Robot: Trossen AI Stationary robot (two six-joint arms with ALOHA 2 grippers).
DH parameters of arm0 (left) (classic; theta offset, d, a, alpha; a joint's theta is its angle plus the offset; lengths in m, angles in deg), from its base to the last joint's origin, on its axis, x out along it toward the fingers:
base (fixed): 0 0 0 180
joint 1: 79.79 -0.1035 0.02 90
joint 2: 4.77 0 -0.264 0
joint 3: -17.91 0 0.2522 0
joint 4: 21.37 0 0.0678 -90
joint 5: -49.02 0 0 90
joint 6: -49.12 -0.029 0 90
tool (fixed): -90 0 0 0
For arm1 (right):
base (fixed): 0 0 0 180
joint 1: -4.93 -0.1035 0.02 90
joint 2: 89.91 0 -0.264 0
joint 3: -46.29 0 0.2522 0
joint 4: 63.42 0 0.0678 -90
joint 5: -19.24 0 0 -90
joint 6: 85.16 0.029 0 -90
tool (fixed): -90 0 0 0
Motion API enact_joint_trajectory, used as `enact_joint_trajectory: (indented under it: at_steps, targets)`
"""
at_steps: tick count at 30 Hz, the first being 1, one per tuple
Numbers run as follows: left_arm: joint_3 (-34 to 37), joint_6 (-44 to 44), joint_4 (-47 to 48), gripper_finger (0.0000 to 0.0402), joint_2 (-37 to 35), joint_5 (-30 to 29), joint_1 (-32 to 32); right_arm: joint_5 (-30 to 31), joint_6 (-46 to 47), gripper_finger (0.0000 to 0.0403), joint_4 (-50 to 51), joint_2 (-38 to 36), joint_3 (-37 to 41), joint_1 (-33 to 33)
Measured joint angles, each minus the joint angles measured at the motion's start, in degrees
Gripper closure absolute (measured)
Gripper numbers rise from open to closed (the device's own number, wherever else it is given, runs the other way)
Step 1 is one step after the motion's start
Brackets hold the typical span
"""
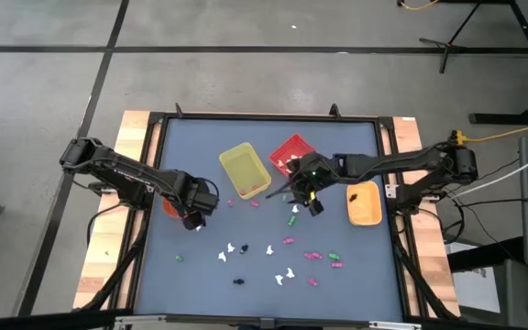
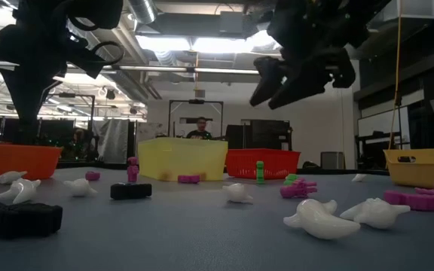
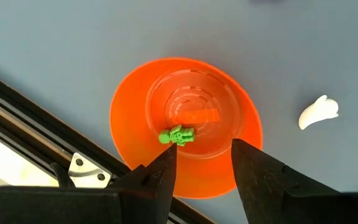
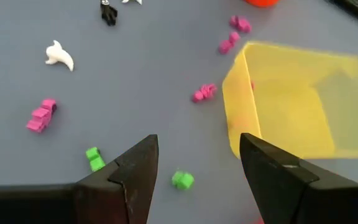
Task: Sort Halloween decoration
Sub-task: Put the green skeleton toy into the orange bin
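Halloween decoration is scattered on the counter in front of and around the yellow bin. Green pieces are seen just ahead of the right gripper, whose jaws are held wide and empty. The left gripper, likewise parted and empty, is poised over the orange bowl.

The table is viewed from overhead and level from its surface; the yellow bin, perhaps also shared, is seen closely by the right wrist.
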Motion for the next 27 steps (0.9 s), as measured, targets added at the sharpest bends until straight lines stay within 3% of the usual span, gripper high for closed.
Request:
enact_joint_trajectory:
  at_steps: [6,11,15,27]
  targets:
    - [0.0,0.0,-0.3,0.0264,0.0,0.0,0.0,0.7,-0.9,0.0178,-2.1,4.7,0.0,-0.3]
    - [0.0,0.0,-0.8,0.0264,0.0,0.0,0.0,6.4,-1.0,0.0178,-2.5,9.2,0.0,-0.2]
    - [0.0,0.0,-1.0,0.0264,0.0,-0.1,0.0,7.4,-1.0,0.0178,-2.4,12.0,0.0,-0.2]
    - [0.0,0.0,-1.3,0.0264,0.0,-0.3,0.0,8.5,-1.0,0.0178,-3.1,14.3,0.0,-0.3]
